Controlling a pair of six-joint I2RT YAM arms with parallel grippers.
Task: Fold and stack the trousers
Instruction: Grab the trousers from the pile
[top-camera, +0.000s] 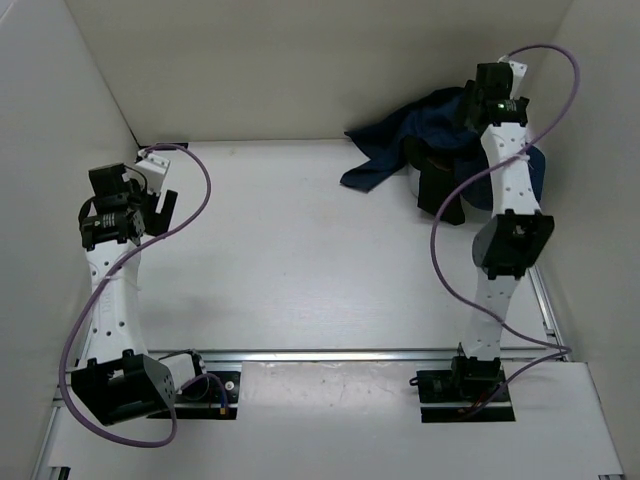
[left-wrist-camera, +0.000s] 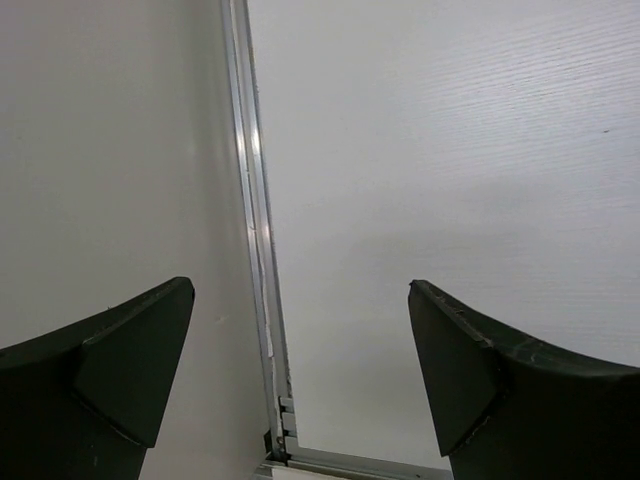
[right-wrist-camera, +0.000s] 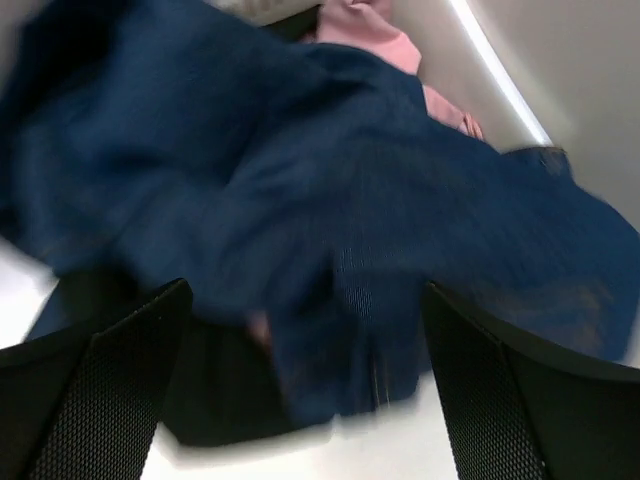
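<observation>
**Jeans heaped in the far right corner, both grippers spread wide**

The navy denim trousers lie crumpled in a heap at the far right corner of the white table, close to the back wall. One flap runs out to the left over the tabletop. The right arm crosses in front of the heap and hides its right part. No waistband, patch or button can be made out in any view.

The right wrist view is blurred. Denim fills most of it, and the right gripper hangs over the heap with its jaws set far apart and nothing pinched between them. Whether its fingers touch the fabric cannot be told. A pink cloth peeks out from behind the denim at the upper edge, cut off by the frame. A black garment lies just beside the jeans on the near side; its outline merges with the arm and the folds.

The left gripper is at the far left, well apart from the jeans. Its jaws are also spread wide, with only bare table and a metal rail at the foot of the side wall showing between them. The finger bases are cut off at the bottom edge.
</observation>
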